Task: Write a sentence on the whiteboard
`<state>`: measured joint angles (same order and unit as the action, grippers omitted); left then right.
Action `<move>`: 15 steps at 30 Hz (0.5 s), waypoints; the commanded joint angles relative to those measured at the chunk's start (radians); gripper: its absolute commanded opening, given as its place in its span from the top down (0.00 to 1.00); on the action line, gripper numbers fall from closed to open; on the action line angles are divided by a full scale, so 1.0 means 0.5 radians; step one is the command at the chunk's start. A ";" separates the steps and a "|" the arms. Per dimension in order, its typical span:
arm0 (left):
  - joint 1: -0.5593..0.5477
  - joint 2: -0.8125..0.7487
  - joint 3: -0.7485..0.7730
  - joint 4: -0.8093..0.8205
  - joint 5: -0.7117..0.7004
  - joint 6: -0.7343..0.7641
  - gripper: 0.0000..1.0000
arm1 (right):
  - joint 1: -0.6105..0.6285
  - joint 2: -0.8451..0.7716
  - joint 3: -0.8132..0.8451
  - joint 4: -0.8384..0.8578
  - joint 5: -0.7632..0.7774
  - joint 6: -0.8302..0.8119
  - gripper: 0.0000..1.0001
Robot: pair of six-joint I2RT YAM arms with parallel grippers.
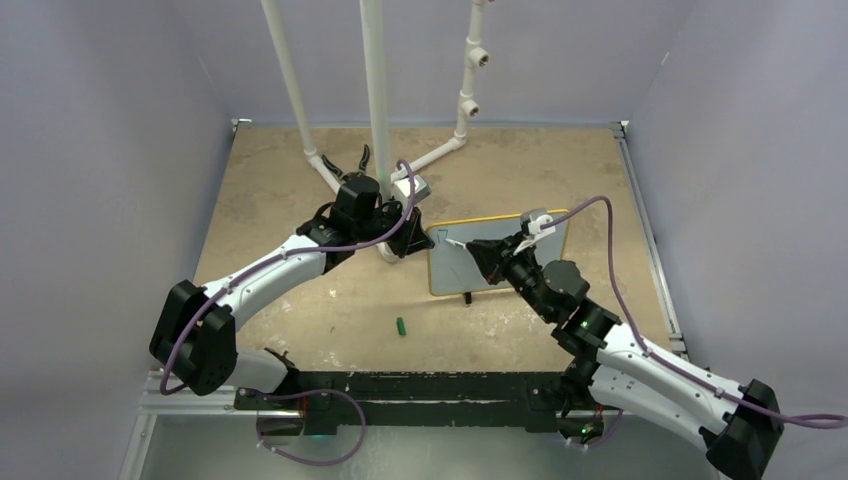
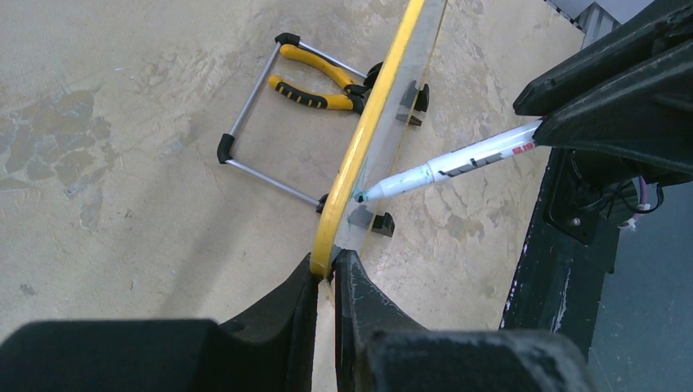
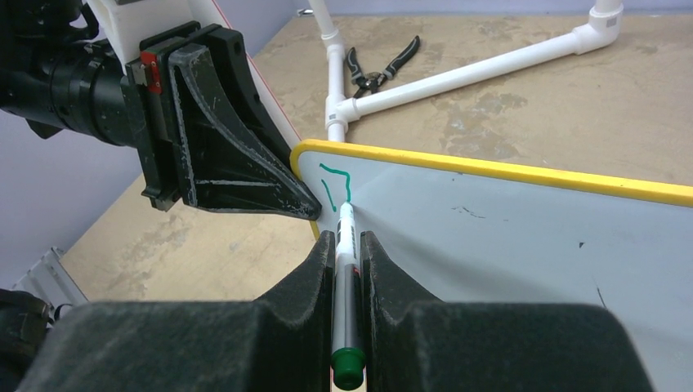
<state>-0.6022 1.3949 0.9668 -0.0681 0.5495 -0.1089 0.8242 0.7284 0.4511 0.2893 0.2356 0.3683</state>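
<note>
We're one green squiggle into the sentence (image 3: 333,184) on the whiteboard (image 3: 507,237) propped on the table (image 1: 290,190), left gripper (image 2: 327,269) pinching its rim, right gripper (image 3: 347,238) clamped on the marker (image 2: 458,163), so next we need steady tip-down strokes rightward.

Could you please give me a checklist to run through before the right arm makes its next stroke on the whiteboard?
1. The left gripper is clamped on the yellow rim of the whiteboard: ok.
2. The right gripper is shut on the marker: ok.
3. The marker's tip is at the board's face: ok, it appears to touch in the left wrist view.
4. The ink marks: ok, a green stroke shows by the clamped corner.
5. There is bare board beside the stroke to write on: ok.
6. The sentence is complete: not ok, only the first strokes are there.
</note>
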 commanded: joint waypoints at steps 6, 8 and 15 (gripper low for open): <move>0.035 -0.016 -0.019 0.075 -0.025 0.037 1.00 | 0.002 0.112 -0.024 0.074 0.017 -0.016 1.00; 0.034 -0.016 -0.019 0.077 -0.020 0.034 1.00 | 0.005 0.126 -0.033 0.104 0.008 -0.013 1.00; 0.033 -0.016 -0.017 0.081 -0.016 0.033 1.00 | 0.023 0.191 -0.055 0.179 -0.012 0.000 1.00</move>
<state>-0.6018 1.3949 0.9668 -0.0681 0.5465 -0.1089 0.8387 0.7994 0.4355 0.3344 0.1860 0.3801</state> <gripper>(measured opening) 0.092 0.137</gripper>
